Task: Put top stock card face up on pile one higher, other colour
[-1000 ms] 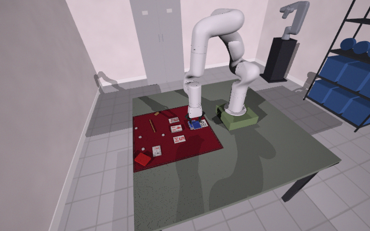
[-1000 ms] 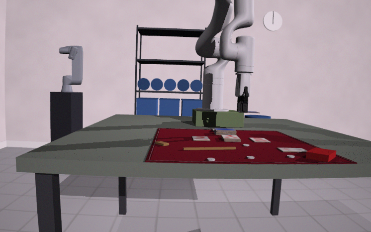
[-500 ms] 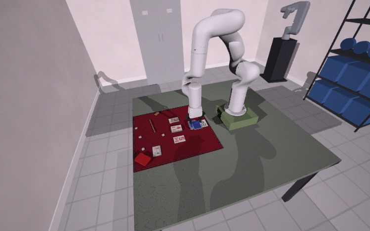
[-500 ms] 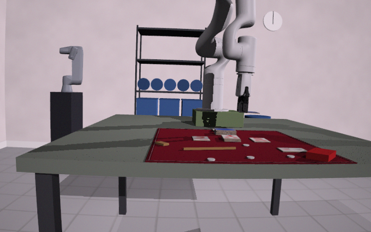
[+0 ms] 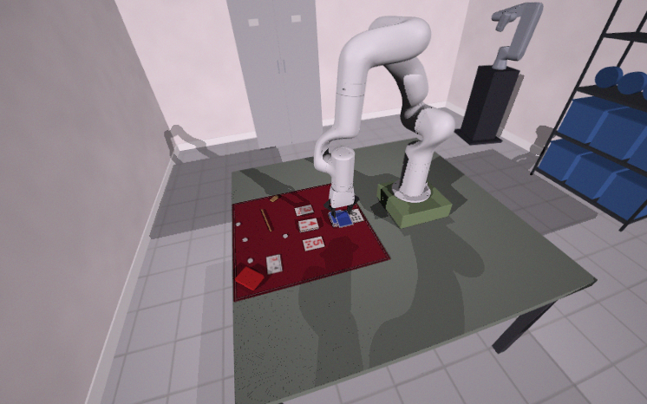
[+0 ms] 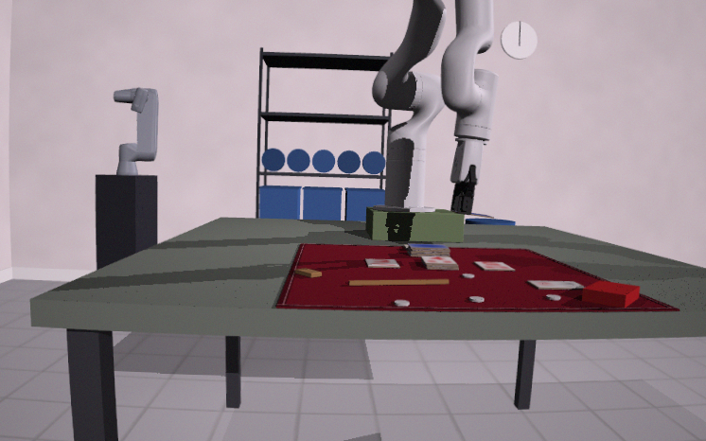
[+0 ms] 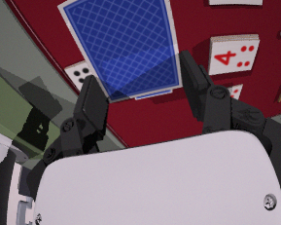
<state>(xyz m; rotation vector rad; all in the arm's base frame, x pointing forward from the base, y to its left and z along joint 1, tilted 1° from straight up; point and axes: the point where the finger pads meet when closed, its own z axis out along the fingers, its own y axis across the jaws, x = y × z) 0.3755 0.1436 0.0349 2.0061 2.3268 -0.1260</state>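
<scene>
My gripper (image 5: 342,211) (image 6: 462,211) (image 7: 139,77) is shut on a blue-backed card (image 5: 344,218) (image 7: 123,38), its fingers wide apart at the card's long edges. The card is back up, roughly level and raised well above the stock (image 6: 428,245) (image 7: 153,94); its face is hidden. Beside the stock, a card with black pips (image 5: 356,216) (image 7: 80,73) lies face up, partly covered in the wrist view. A red 4 (image 5: 308,224) (image 7: 233,55) tops a thick pile. A red 5 (image 5: 313,243) and another red card (image 5: 303,210), apparently a 3, lie on either side.
A face-up card (image 5: 274,263) lies near the red box (image 5: 250,277) (image 6: 610,293). A wooden stick (image 5: 266,219) (image 6: 398,282), a small tan block (image 5: 274,198) (image 6: 308,273) and several white discs lie on the red cloth (image 5: 285,195). The green base box (image 5: 419,215) (image 6: 432,225) stands beside the cloth.
</scene>
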